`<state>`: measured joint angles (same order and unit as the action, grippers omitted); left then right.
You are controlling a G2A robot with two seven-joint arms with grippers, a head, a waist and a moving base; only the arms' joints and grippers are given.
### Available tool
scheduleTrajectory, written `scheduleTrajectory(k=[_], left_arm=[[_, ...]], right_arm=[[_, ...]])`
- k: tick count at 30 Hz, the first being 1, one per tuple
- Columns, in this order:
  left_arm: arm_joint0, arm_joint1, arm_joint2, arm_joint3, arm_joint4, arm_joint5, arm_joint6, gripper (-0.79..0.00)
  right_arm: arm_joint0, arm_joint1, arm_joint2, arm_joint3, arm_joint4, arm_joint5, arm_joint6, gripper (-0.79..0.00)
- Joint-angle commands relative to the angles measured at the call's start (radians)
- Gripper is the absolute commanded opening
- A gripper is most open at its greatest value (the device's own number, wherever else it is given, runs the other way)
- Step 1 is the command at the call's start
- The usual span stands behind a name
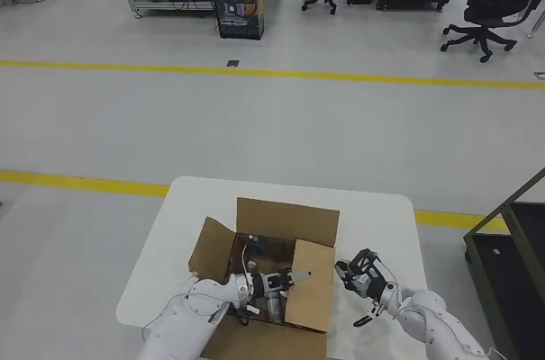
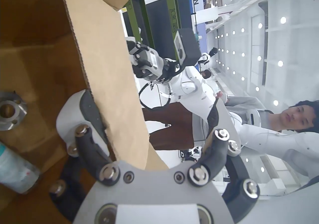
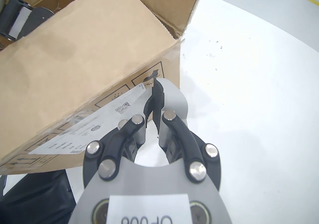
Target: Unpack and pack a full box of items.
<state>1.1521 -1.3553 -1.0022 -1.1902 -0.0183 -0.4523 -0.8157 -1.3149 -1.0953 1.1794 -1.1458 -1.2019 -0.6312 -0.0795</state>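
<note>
**Top view.** Cardboard box (image 1: 286, 220), flaps open, at the middle of a white table (image 1: 380, 225). Left gripper (image 1: 288, 281) is inside the box, against the flap (image 1: 310, 288) on the box's 3 o'clock side. Right gripper (image 1: 355, 270) is over the table just beside the box, at its 3 o'clock, outside that flap. The room has a grey floor (image 1: 254, 135) with yellow lines (image 1: 254, 72). An office chair (image 1: 484, 31) stands at 1 o'clock and a green rack (image 1: 515, 234) at 3 o'clock of the table.

**Left wrist view.** Left gripper (image 2: 149, 107) has its fingers apart, astride the flap (image 2: 104, 60). One finger touches the inner face; the other stands clear of the outer face. Detail resolved here: a metal flange (image 2: 10, 112) and a clear bottle (image 2: 15, 170) lie in the box, near the inner finger. The right gripper (image 2: 142, 60) is farther off, beyond the flap.

**Right wrist view.** Right gripper (image 3: 155, 95) has its pads pressed together with nothing between them. Detail resolved here: the box (image 3: 74, 60) wall carries a white label (image 3: 94, 120), just beside the fingertips. Contact cannot be told. The table (image 3: 249, 85) lies beneath.
</note>
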Motion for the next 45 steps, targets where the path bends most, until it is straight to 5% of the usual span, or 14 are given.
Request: scheduleTrajectory(k=[1, 12, 13, 15, 16, 20, 32, 45], left_arm=[[0.003, 0.001, 0.004, -0.027, -0.012, 0.002, -0.011, 0.000], [0.007, -0.004, 0.070, -0.107, -0.021, 0.027, -0.040, 0.000], [0.005, -0.005, 0.078, -0.112, -0.021, 0.031, -0.041, 0.000], [0.002, -0.009, 0.094, -0.121, -0.028, 0.045, -0.039, 0.000], [-0.001, -0.011, 0.103, -0.126, -0.035, 0.051, -0.041, 0.000], [-0.021, -0.018, 0.143, -0.141, -0.020, 0.057, -0.049, 0.000], [-0.082, -0.049, 0.271, -0.105, 0.053, 0.082, -0.042, 0.000], [-0.117, -0.069, 0.325, -0.053, 0.053, 0.077, -0.035, 0.000]], right_arm=[[0.000, -0.001, -0.001, 0.001, 0.003, -0.002, 0.000, -0.785], [-0.007, 0.005, 0.028, -0.011, 0.003, 0.010, -0.027, -0.785], [-0.013, 0.008, 0.041, -0.016, 0.005, 0.010, -0.030, -0.714], [-0.029, 0.016, 0.072, -0.028, 0.015, 0.005, -0.033, -0.434], [-0.039, 0.020, 0.092, -0.034, 0.026, -0.002, -0.036, -0.403], [-0.079, 0.039, 0.179, -0.053, 0.101, -0.049, -0.022, 0.000], [-0.117, 0.075, 0.310, 0.011, 0.628, -0.325, 0.298, 0.000], [-0.120, 0.076, 0.321, 0.007, 0.690, -0.313, 0.297, 0.000]])
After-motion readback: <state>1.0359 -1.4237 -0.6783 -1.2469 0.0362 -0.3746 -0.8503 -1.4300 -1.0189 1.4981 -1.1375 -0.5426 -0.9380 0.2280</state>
